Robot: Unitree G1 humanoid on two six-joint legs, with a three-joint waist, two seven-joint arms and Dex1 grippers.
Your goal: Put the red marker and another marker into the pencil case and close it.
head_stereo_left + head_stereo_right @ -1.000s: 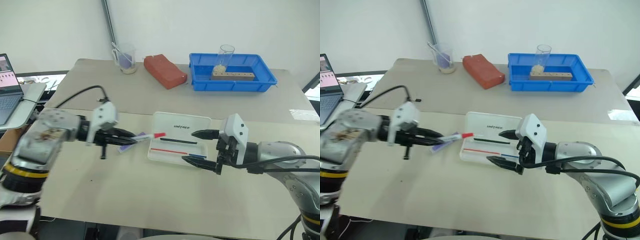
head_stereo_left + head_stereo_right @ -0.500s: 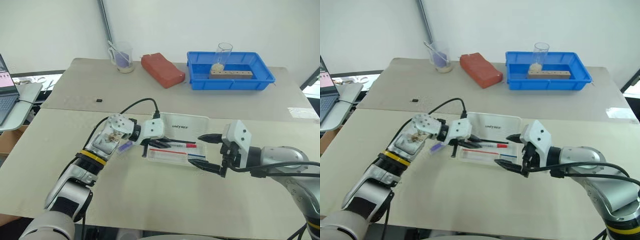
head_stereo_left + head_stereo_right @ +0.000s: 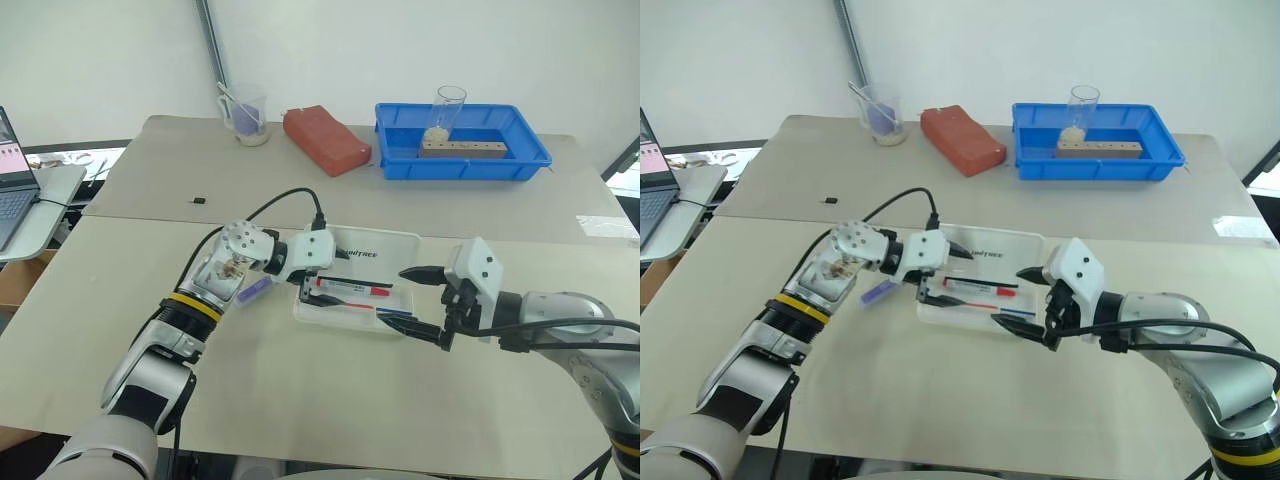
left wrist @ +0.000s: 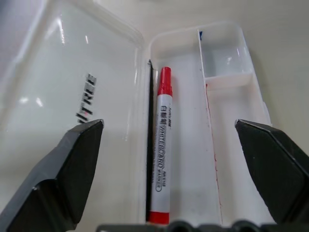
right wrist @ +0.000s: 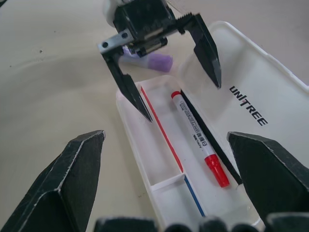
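The pencil case (image 3: 340, 318) lies open at the middle of the table, its lid (image 3: 388, 246) with black lettering folded back. In its tray the red marker (image 4: 161, 169) lies lengthwise beside a black strip, with its cap toward my right arm. My left gripper (image 3: 320, 275) hovers open over the case's left end, straddling the marker without touching it. The other marker, a purple highlighter (image 3: 255, 291), rests on the table just left of the case. At the case's right end my right gripper (image 3: 395, 293) is held open, holding nothing.
A thin red stripe (image 5: 161, 133) and a thin blue stripe run along the inside of the case. At the back stand a blue tray (image 3: 462, 160) with a glass (image 3: 448, 112), a red block (image 3: 326, 140) and a plastic cup (image 3: 247, 115). A laptop (image 3: 15, 190) sits far left.
My left arm carried the red marker rightward to the case. Its gripper then opened and the marker now lies in the tray. The right gripper stayed put.
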